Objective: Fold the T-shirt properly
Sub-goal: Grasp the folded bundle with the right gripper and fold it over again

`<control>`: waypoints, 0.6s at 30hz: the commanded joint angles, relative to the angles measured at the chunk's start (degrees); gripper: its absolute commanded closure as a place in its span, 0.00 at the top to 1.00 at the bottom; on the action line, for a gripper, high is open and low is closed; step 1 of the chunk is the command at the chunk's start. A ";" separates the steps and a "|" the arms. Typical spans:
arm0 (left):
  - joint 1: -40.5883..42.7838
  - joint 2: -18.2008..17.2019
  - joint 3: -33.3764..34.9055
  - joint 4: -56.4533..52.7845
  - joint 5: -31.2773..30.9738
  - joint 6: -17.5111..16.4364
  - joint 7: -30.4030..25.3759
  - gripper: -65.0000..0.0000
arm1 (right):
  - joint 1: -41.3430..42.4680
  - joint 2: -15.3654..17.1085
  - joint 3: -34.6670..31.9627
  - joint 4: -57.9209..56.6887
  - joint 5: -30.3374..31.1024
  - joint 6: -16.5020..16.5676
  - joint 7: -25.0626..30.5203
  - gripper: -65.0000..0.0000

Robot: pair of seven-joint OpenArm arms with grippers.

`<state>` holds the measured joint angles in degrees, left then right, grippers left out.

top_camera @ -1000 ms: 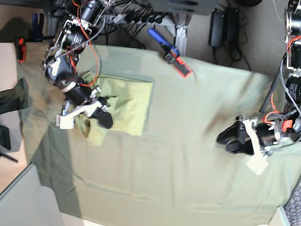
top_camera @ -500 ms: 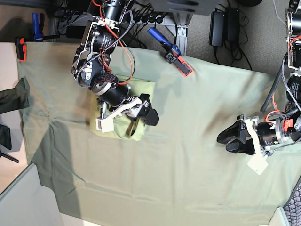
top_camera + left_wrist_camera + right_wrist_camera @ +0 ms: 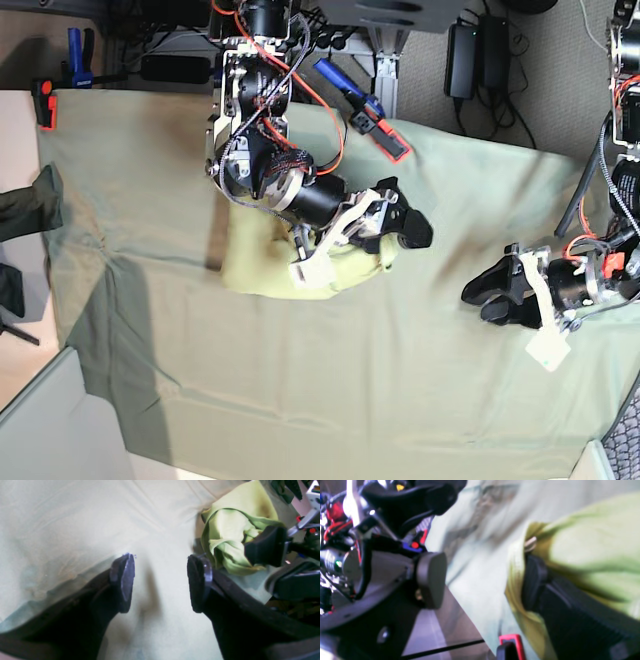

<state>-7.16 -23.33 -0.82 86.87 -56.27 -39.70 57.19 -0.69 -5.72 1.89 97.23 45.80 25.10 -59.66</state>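
The pale yellow-green T-shirt [image 3: 250, 270] lies bunched on the grey-green table cloth [image 3: 300, 380], mostly under my right arm. My right gripper [image 3: 400, 218] sits at the shirt's right end, open. In the right wrist view its jaws stand wide apart [image 3: 482, 582], and shirt fabric [image 3: 590, 545] drapes against one finger [image 3: 535, 585]. At the right of the table my left gripper [image 3: 490, 295] hovers over bare cloth, open and holding nothing [image 3: 161, 582]. The left wrist view shows the T-shirt [image 3: 232, 537] crumpled beside a black finger of the other arm [image 3: 265, 546].
A blue and orange clamp [image 3: 365, 115] grips the cloth's far edge. An orange clamp [image 3: 43, 100] and a blue clamp [image 3: 75, 50] sit at the far left corner. Power bricks [image 3: 465, 50] and cables lie beyond the table. Dark fabric [image 3: 30, 200] hangs at the left edge.
My right arm swept from the left of the table toward the middle, dragging the T-shirt's fabric rightward with it, and its jaws went from shut to open. My left arm stayed still.
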 commanded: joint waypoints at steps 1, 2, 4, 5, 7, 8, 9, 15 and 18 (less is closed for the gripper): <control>-1.09 -0.63 -0.39 0.92 -1.40 -0.30 -1.18 0.56 | 0.83 -0.13 -0.04 1.99 0.55 4.72 1.16 0.67; -1.07 -0.63 -0.39 0.92 -1.40 -0.30 -1.16 0.56 | 0.83 -0.11 0.04 2.73 -0.81 4.72 1.25 0.67; -1.07 -0.63 -0.39 0.92 -1.40 -0.30 -0.90 0.56 | 0.85 0.15 0.24 3.74 -3.58 4.72 1.73 0.67; -1.07 -0.63 -0.39 0.92 -1.46 -0.30 -0.79 0.56 | 0.85 0.33 0.31 4.17 -4.94 4.72 2.10 0.67; -1.07 -0.63 -0.39 0.92 -1.73 -0.30 -0.76 0.56 | 0.87 1.22 0.26 5.25 -8.52 4.72 3.21 0.67; -1.07 -0.63 -0.39 0.92 -1.86 -0.30 -0.76 0.56 | 0.87 1.92 0.28 5.92 -10.38 4.72 3.82 0.67; -1.07 -0.63 -0.37 0.92 -1.84 -0.30 -0.76 0.56 | 0.87 2.78 0.28 6.60 -12.22 4.72 4.44 0.67; -1.07 -0.63 -0.37 0.92 -1.84 -0.30 -0.76 0.56 | 1.11 8.74 -0.42 9.25 -16.79 4.72 4.76 0.67; -1.07 -0.63 -0.37 0.92 -1.81 -0.30 -0.72 0.56 | 1.16 11.93 -0.74 11.56 -19.12 4.70 5.42 0.67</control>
<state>-7.14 -23.33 -0.82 86.87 -56.66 -39.70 57.39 -0.38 5.89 1.04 107.74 25.89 25.54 -55.64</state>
